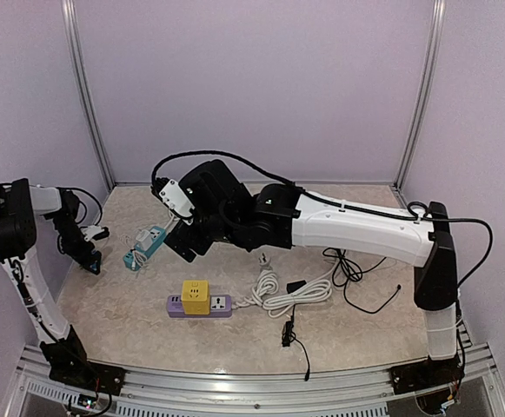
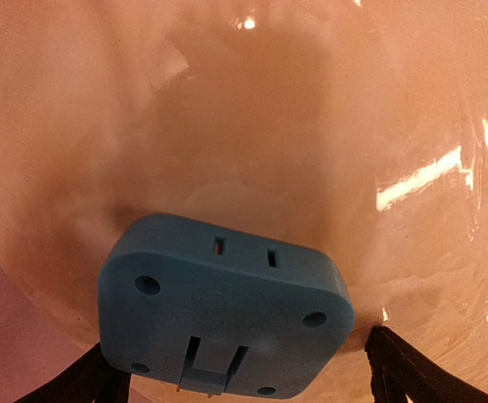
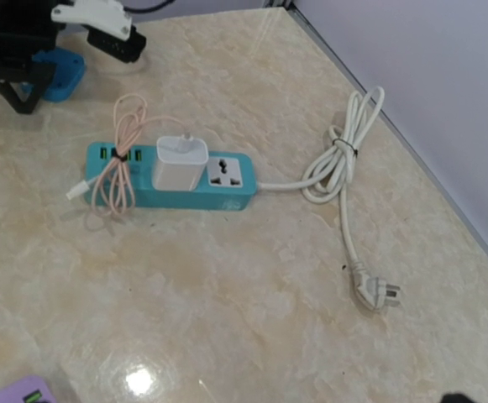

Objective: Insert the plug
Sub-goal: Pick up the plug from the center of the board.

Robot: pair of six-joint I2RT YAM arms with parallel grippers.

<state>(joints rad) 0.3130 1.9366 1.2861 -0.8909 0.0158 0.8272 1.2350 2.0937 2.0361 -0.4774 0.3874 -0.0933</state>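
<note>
blue plug block [image 2: 227, 311] sits at the left edge of the worktop [image 1: 130, 334], between the fingers [image 2: 403, 374] of the left tool [image 1: 91, 259]. tool is spread wide and the right-hand finger is clear of the block's side, so i read it as straddling, not gripping. two slots show on the block's face, and what look like prong tips at its lower edge. target is prob. the teal strip [image 3: 235, 200], just right of the left tool. its long axis runs near-left to far-right, w/ a white charger [image 3: 179, 162] in one socket and a free socket [image 3: 227, 172] next to it, toward the far-right end. pink cable [image 3: 118, 168] lies looped over the strip's near-left end, the end closest to the plug, so coming in low fr. that side looks cluttered. left arm is clearly nearer. right tool [image 1: 181, 245] hangs high to the right of the strip; its fingers don't show in its own view, reads as open w/ nothing held. side wall is close behind the left arm, little room there. bare worktop betw. plug and strip.
</note>
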